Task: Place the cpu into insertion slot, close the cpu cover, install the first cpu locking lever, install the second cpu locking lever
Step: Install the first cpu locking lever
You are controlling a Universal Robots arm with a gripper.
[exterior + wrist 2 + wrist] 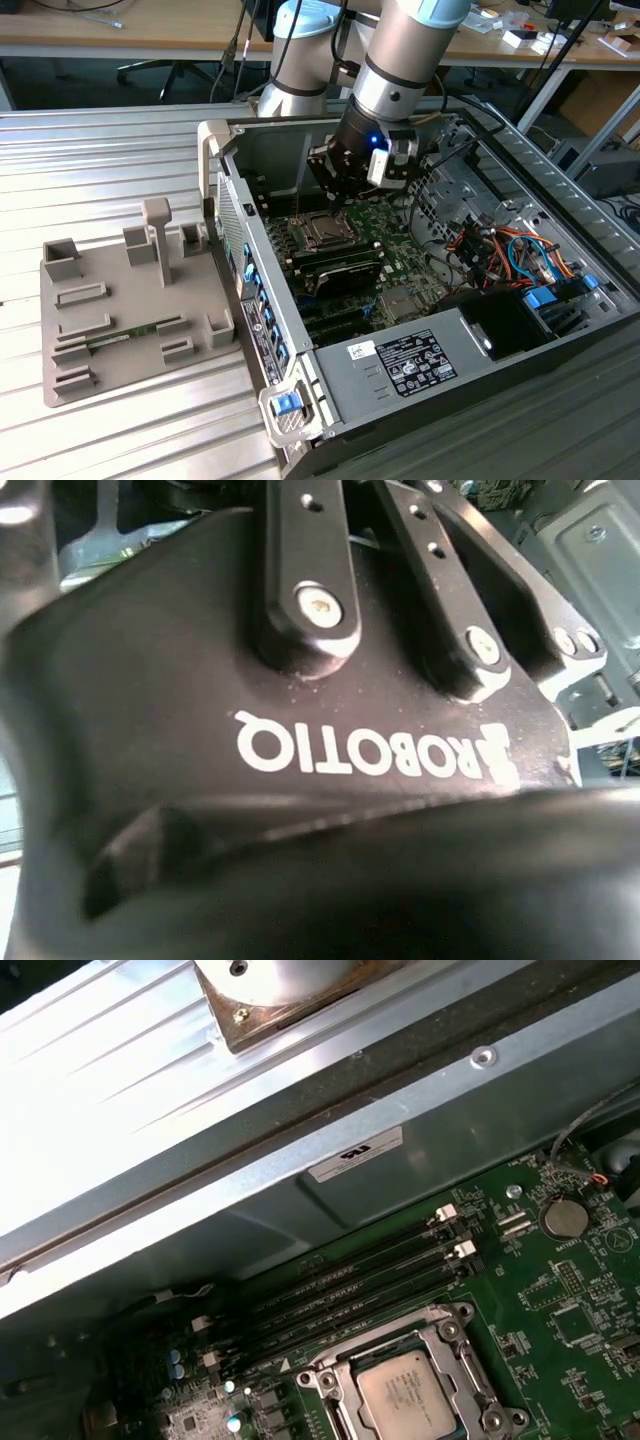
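Observation:
The cpu [322,232] [405,1397], a square chip with a silvery top, lies in the insertion slot [322,1372] on the green board inside the open computer case. The cpu cover [345,1365], a silver frame, lies flat around the chip, whose top shows through its window. My gripper [338,198] hangs a little above the socket, toward the back wall of the case. In the second wrist view its black housing [300,680] is seen from close up. I cannot make out the locking levers' position.
Long black memory slots [350,1290] run beside the socket, near a coin battery [563,1218]. A grey box with a white label [415,365] and orange and blue cables [500,250] sit on the exterior view's right. A grey fixture tray [130,300] lies left of the case.

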